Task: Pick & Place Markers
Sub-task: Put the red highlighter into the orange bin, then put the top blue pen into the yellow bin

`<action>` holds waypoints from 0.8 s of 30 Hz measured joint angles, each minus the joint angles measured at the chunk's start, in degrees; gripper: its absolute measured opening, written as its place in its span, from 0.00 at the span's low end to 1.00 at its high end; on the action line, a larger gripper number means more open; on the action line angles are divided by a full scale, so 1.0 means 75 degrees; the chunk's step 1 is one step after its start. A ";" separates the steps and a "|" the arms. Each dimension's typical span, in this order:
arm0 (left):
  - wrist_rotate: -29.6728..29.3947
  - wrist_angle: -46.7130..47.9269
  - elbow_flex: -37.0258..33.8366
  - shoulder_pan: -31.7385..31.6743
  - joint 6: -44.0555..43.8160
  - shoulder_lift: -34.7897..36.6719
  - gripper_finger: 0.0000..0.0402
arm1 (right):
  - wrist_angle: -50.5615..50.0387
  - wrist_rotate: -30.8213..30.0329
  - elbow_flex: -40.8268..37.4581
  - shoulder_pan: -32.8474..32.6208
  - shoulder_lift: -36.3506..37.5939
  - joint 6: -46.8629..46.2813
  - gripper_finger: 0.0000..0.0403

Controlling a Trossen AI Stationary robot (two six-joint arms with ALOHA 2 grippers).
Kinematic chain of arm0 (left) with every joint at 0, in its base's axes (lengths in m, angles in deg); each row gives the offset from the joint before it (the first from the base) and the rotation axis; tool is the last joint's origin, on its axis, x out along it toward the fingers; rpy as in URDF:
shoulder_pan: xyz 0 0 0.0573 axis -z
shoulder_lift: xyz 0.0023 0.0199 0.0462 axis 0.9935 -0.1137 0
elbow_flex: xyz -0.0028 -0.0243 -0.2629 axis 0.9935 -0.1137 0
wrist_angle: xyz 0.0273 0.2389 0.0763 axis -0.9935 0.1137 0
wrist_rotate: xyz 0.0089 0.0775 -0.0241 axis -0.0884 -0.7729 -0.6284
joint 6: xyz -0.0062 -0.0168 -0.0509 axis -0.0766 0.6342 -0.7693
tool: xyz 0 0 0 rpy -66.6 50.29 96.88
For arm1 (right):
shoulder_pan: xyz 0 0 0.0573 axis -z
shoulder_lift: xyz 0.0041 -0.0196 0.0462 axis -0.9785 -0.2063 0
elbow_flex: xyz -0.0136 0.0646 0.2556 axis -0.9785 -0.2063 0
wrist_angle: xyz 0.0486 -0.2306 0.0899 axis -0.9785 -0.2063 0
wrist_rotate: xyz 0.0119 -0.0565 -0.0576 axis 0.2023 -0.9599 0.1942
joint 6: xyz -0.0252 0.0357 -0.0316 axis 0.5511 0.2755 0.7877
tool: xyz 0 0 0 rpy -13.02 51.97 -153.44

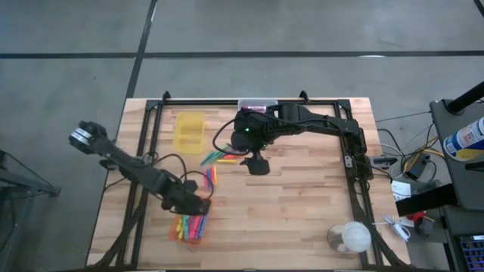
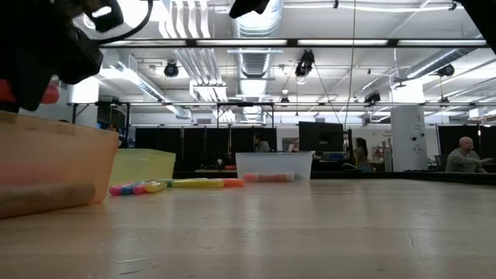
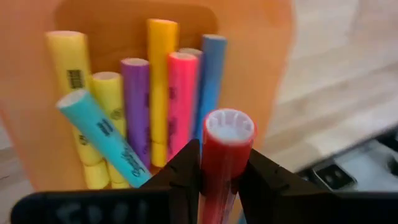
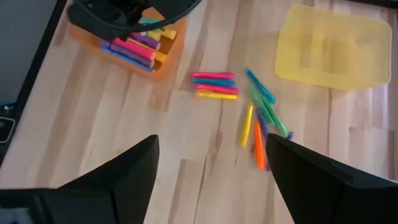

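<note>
The left gripper (image 3: 221,180) is above the orange bin (image 1: 190,227) at the lower left of the bench (image 1: 302,204), and its jaws are closed on a red marker (image 3: 225,155). Several markers (image 3: 149,112) lie already in this bin. The right gripper (image 1: 257,165) is in the middle of the frame with its jaws wide open, above the loose markers (image 4: 255,118) beside the yellow bin (image 4: 333,46).

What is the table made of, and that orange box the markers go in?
The table looks like wood: pale planks with grain lines and joints. The orange bin seems to be plastic, smooth and slightly see-through at its walls; I can't be sure from looks alone.
</note>
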 joint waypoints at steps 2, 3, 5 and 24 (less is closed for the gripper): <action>0.0104 0.0136 -0.0008 -0.0019 -0.0103 -0.0087 0.23 | -0.0025 0.0019 0.0000 0.0000 0.0003 0.0080 0.72; 0.0201 0.0195 -0.0009 -0.0023 -0.0103 -0.0102 0.24 | -0.0038 0.0019 0.0000 0.0000 0.0003 0.0118 0.71; 0.0315 0.0258 -0.0009 -0.0016 -0.0100 -0.0110 0.27 | -0.0060 0.0021 0.0000 0.0000 0.0006 0.0176 0.71; -0.4477 0.0347 0.0297 -0.0532 0.0695 0.2057 0.35 | -0.0159 -0.0646 -0.0301 0.0521 0.0012 0.0349 0.66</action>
